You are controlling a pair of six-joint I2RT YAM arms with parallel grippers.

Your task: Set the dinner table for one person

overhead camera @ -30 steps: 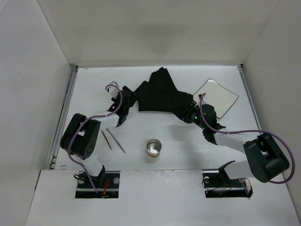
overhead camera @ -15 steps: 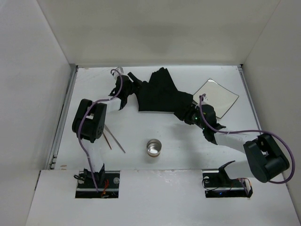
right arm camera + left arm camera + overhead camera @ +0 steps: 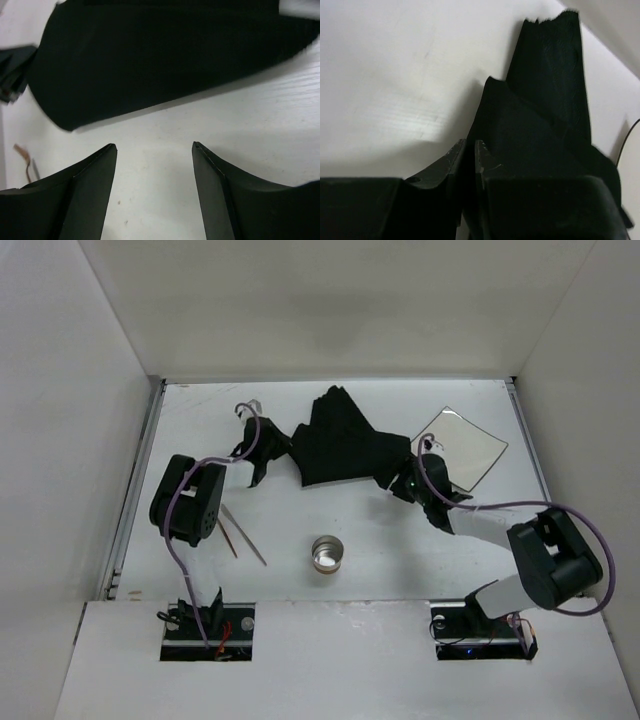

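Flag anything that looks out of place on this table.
The mat lies bunched and folded over itself at the far middle, not flat. The left end effector pinches its left edge. The pieces of cutlery lie splayed, not parallel.

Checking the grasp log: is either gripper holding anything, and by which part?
The left gripper pinches the black cloth mat by its left edge. The right gripper is open, holding nothing.
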